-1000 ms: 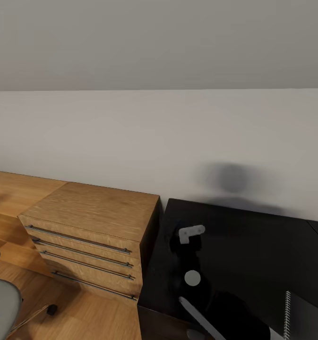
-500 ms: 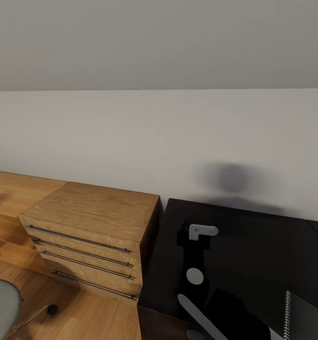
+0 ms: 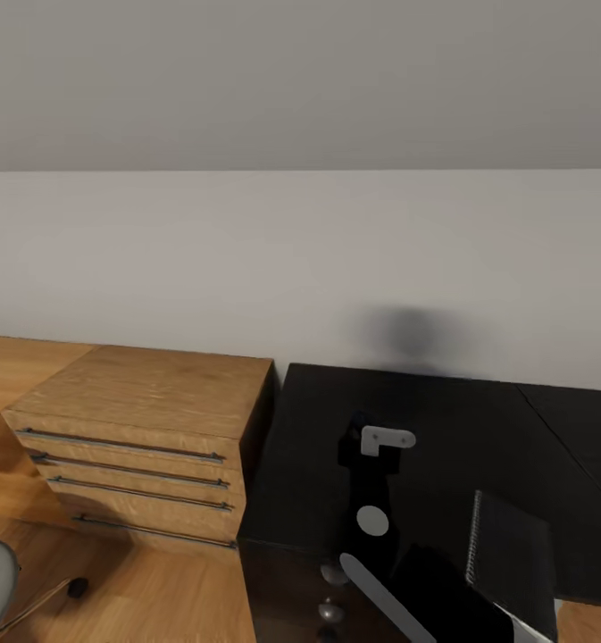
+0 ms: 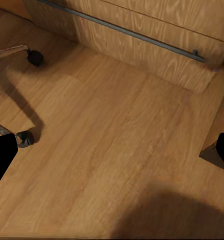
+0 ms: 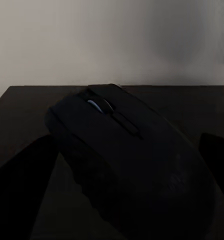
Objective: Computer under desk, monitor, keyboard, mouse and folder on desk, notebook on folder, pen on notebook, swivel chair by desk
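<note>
The right tool point(image 5: 117, 200) is gripping the mouse point(image 5: 127, 160) above the black counter point(image 3: 443, 429). The left tool is wide open. Releasing early risks the mouse tumbling onto the counter.

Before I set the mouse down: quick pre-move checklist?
1. Mouse secured in the right gripper: ok, it sits between the fingers.
2. Drop zone: ok, the desk top ahead of the gripper looks bare.
3. Mouse height above the desk: cannot tell, too dark in the right wrist view.
4. Target beside the keyboard: cannot tell where the keyboard lies.
5. Notebook out of the way: ok, it lies on the desk to the arm's right, apart from it.
6. Left gripper idle: ok, open over the wooden floor near a chair caster.
</note>
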Controlling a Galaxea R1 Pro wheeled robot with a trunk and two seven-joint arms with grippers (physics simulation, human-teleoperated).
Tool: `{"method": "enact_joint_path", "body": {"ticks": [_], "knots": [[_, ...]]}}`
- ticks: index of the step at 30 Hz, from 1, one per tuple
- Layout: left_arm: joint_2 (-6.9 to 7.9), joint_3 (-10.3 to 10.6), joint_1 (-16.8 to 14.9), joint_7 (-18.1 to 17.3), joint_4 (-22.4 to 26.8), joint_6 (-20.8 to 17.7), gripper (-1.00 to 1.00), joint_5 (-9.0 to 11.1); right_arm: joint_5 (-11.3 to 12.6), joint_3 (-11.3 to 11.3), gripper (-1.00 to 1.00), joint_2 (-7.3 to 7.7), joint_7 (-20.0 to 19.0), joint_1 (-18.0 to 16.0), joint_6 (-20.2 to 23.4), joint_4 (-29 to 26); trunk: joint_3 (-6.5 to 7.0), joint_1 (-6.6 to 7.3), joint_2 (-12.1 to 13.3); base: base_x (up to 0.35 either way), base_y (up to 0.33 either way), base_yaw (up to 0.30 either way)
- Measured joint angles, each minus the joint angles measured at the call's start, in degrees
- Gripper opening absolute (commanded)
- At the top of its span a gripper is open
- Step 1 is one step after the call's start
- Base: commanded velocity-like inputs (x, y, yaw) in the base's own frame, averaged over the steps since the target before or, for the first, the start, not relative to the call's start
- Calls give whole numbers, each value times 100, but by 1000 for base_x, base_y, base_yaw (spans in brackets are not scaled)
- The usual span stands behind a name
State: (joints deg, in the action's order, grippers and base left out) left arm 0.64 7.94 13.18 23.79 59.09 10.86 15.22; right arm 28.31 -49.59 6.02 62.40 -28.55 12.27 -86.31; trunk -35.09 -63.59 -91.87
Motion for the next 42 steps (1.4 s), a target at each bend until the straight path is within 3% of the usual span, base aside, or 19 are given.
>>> {"method": "enact_joint_path", "body": {"ticks": [5, 11, 16, 25, 31, 40, 42], "knots": [[0, 0, 0, 0, 0, 1, 100, 0, 7, 11, -100, 4, 7, -1, -2, 0, 0, 0, 0, -332, -4, -272], [0, 0, 0, 0, -1, 0, 100, 0, 9, 263, -100, 39, 18, 0, -2, -3, -1, 0, 0, -307, -113, -265], [-1, 0, 1, 0, 0, 0, 100, 0, 7, 342, -100, 141, 47, 1, 0, -30, -4, 1, 0, -259, -168, -92], [-8, 18, 1, -14, -35, -35, 100, 0, -14, 401, -100, 188, 71, -1, -10, -43, 0, 3, 0, -110, -85, -63], [-8, 22, 0, -16, -47, -35, 100, 0, 46, 493, -100, 413, 47, 1, -197, -11, 15, 4, 0, -1, -1, -258], [-8, 28, 0, -17, -58, -40, 100, 0, 604, 604, -100, 987, -26, 3, -1082, 198, 28, 4, 0, 0, 0, -282], [-8, 28, 0, -17, -72, -42, 100, 0, 616, 633, -100, 1000, -52, 2, -1108, 284, 28, 4, 0, 0, 0, -286]]}}
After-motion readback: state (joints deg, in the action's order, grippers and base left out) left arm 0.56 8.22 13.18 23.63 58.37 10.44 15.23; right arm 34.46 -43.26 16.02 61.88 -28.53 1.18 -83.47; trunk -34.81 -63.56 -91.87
